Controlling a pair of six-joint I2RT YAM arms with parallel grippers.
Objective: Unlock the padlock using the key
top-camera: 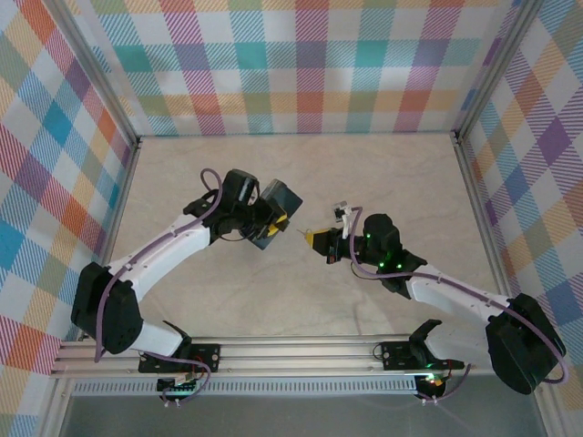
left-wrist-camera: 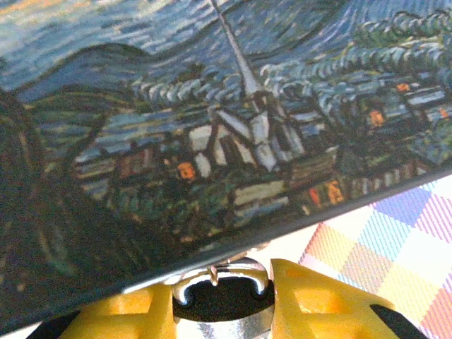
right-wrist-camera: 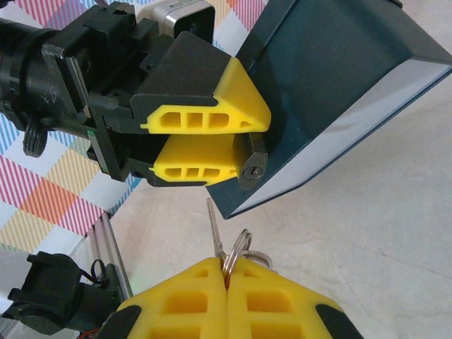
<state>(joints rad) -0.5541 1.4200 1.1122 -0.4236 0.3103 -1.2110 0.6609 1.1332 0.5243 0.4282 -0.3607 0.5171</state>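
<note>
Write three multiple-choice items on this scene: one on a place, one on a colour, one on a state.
1. The padlock sits:
A. between the left claw's fingers
B. on a shelf
C. in a drawer

2. Those fingers are:
A. red
B. yellow
C. white

3. The key, in the right claw, is:
A. turned in the lock
B. short of the keyhole
C. bent double

Answers:
1 A: the two fingers pinch its dark body.
2 B: both show plain yellow in the right wrist view.
3 B: the straight blade's tip stands below the keyhole, with a gap between.
</note>
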